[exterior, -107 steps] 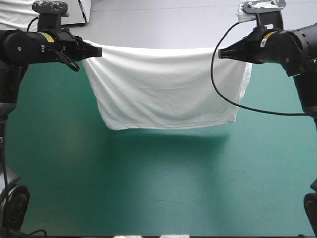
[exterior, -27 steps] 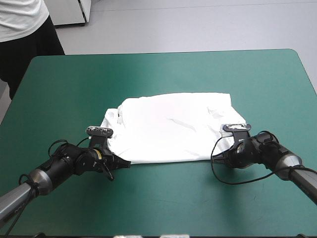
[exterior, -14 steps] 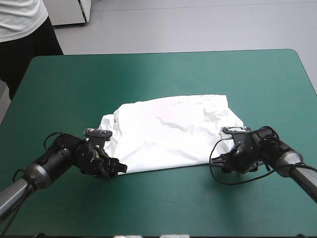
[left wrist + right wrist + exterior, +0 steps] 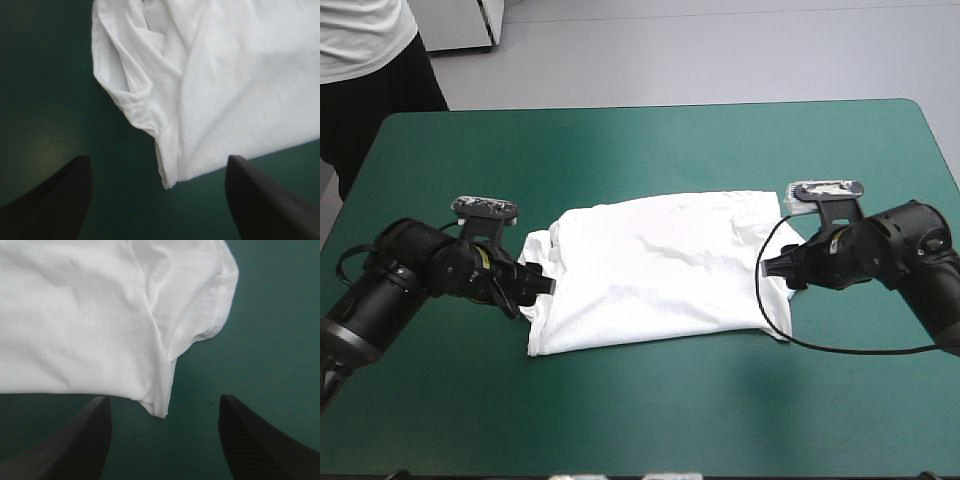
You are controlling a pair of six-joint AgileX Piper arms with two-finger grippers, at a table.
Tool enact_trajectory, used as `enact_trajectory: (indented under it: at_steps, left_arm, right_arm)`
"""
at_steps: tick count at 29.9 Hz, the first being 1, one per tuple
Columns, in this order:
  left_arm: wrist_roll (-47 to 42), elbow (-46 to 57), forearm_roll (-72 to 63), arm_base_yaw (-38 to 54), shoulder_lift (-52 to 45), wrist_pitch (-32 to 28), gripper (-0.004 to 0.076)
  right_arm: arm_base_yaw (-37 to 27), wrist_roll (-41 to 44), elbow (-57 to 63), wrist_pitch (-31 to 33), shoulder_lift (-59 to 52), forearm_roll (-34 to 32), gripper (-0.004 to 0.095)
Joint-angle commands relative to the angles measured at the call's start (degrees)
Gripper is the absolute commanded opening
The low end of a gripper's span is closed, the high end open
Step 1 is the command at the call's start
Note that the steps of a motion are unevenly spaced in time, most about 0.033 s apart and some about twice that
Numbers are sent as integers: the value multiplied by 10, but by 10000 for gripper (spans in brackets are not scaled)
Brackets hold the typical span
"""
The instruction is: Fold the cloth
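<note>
Teal-green table [image 4: 650, 150]: T-shirt [image 4: 660, 265] lies flat mid-table as a slightly skewed folded rectangle, with a sleeve bunched at each end. Change since just before: both grippers have let go of the near corners and backed off outward. Left gripper [image 4: 157, 165] has its fingers spread wide, the near-left corner lying free ahead of them. Right gripper [image 4: 162, 399] is the same at the near-right corner. My read: this fold is laid, and the next one needs a fresh grasp.

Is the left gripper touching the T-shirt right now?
Apart. The left wrist view shows the left gripper with jaws open either side of a corner of the T-shirt, bare teal-green cover between each jaw and the cloth.
</note>
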Motion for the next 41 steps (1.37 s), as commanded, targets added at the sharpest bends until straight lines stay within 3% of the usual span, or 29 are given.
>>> enact_trajectory:
  at_steps: [1, 10, 18, 41]
  left_arm:
    - [-7, -55, 11, 34, -12, 0, 544]
    - [51, -114, 6, 116, 62, 19, 530]
    - [86, -122, -67, 160, 171, 0, 530]
    - [101, -122, -93, 163, 351, -84, 515]
  right_arm:
    - [1, 2, -64, 17, -16, -36, 579]
    - [1, 14, -97, 17, -15, -44, 577]
    - [1, 14, -97, 18, -14, -50, 577]
    - [1, 14, -97, 24, -2, -91, 576]
